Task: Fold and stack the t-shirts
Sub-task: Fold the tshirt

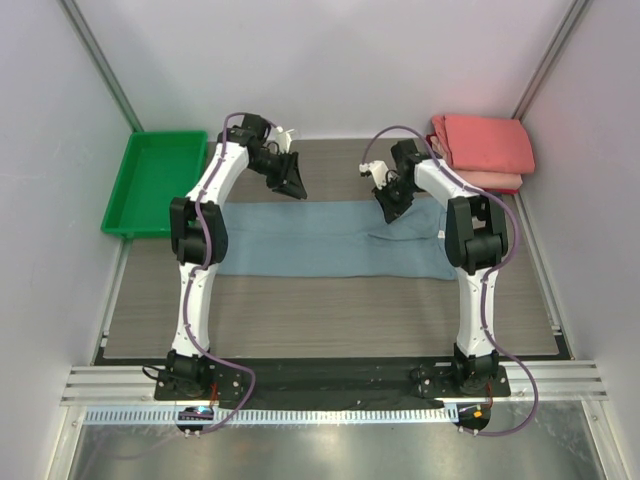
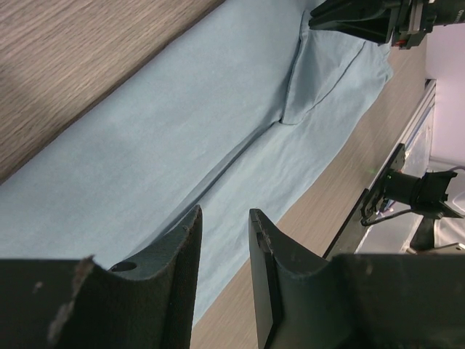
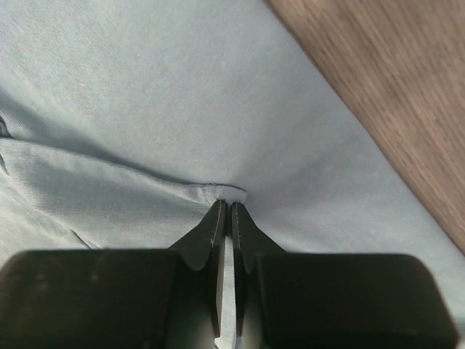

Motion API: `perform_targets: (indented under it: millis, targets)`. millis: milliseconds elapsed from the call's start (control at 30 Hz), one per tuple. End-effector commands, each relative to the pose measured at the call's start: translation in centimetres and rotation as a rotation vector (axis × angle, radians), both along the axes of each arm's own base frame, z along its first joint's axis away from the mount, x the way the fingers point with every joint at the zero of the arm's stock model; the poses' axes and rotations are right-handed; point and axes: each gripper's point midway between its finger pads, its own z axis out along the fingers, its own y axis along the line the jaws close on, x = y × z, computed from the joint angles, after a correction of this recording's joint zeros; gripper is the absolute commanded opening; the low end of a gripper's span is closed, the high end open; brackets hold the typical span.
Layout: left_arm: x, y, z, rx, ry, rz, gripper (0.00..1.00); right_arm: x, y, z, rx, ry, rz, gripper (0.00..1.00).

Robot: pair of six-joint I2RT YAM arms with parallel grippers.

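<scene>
Tightly pinched blue-grey t-shirt (image 1: 320, 240), right gripper (image 3: 226, 209) closed

Wood-grain table (image 1: 330, 320) between plain white walls (image 1: 330, 60)

Lab robot cell. Plain white panel walls (image 1: 330, 60) on aluminium posts (image 1: 101, 65) in the upper corners box it in. Wood-grain tabletop (image 1: 330, 310) in the middle. The left arm (image 1: 195, 240) and right arm (image 1: 478, 240) are bolted to a black base plate (image 1: 330, 376) at lower centre. Slotted cable duct (image 1: 330, 414) and bare sheet metal (image 1: 330, 452) run along the bottom edge. Aluminium rails (image 1: 110, 384) flank the plate.
</scene>
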Motion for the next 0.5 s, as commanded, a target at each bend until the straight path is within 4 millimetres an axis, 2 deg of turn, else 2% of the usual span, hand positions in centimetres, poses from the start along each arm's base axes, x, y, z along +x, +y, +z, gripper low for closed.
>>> perform_targets:
  millis: [0, 33, 167, 267, 467]
  targets:
    - [-0.2, 0.0, 3.5, -0.012, -0.082, -0.008, 0.33, 2.2, 0.3, 2.8, 0.023, -0.098, 0.007, 0.10]
    - [-0.2, -0.1, 3.5, -0.013, -0.080, -0.010, 0.33, 2.5, 0.4, 4.0, 0.027, -0.132, 0.013, 0.10]
    - [-0.2, -0.1, 3.5, -0.016, -0.081, -0.011, 0.33, 3.6, 0.9, 6.7, 0.008, -0.225, 0.056, 0.10]
    - [-0.1, -0.2, 3.4, -0.021, -0.078, -0.011, 0.33, 3.5, 1.3, 7.6, -0.010, -0.254, 0.091, 0.10]
    - [-0.1, -0.1, 3.8, -0.021, -0.088, -0.010, 0.33, 3.0, 3.3, 7.5, -0.016, -0.276, 0.167, 0.10]
